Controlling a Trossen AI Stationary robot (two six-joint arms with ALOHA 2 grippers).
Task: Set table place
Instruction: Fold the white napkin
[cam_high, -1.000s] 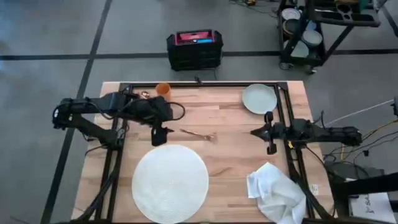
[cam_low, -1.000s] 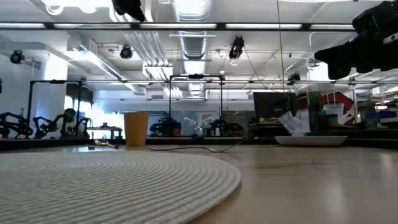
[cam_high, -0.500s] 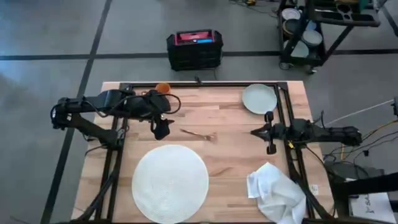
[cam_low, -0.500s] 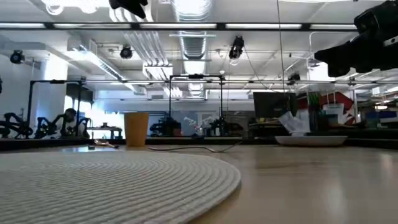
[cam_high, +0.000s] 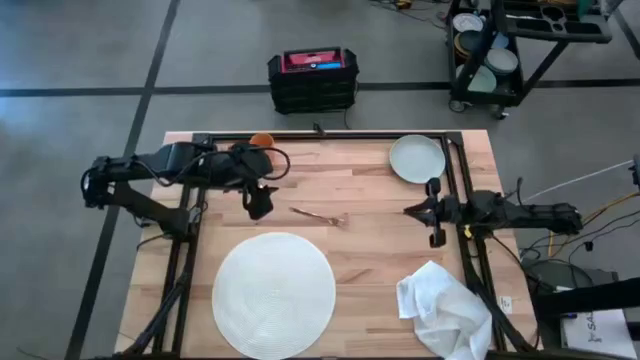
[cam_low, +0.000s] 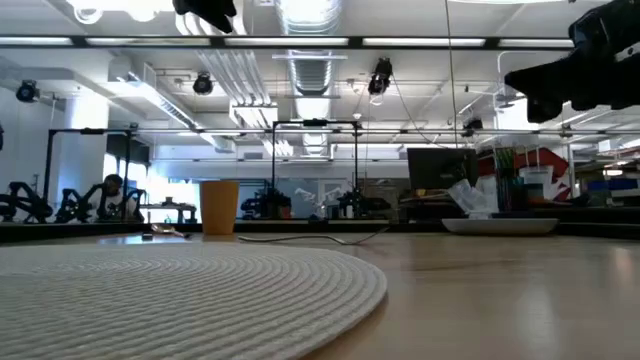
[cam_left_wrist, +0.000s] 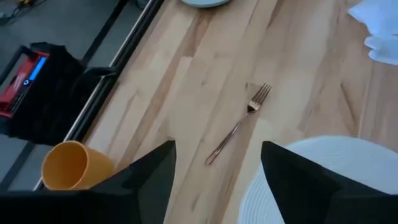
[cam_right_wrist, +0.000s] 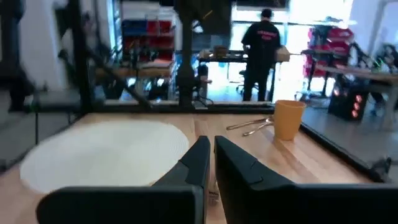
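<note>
The place, a large round white mat (cam_high: 274, 293), lies flat on the table (cam_high: 370, 250) near its front edge. My left gripper (cam_high: 258, 208) hovers open beyond the mat's far rim, raised above the wood. Its two fingers (cam_left_wrist: 155, 171) frame a copper fork (cam_left_wrist: 239, 124) that lies on the wood to the right of it. A pale grey-green plate (cam_high: 417, 158) sits at the far right. My right gripper (cam_high: 408, 211) waits shut at the right side, level above the table, and touches nothing.
An orange cup (cam_high: 261, 141) stands at the far edge behind my left arm, with more cutlery (cam_right_wrist: 249, 124) beside it. A crumpled white napkin (cam_high: 444, 308) lies at the near right. A black rail (cam_high: 320, 135) frames the top. A person (cam_right_wrist: 261, 53) stands far behind.
My left gripper has drawn back from the mat's far rim toward the table's far edge. The mat, fork and plate have stayed where they were.
</note>
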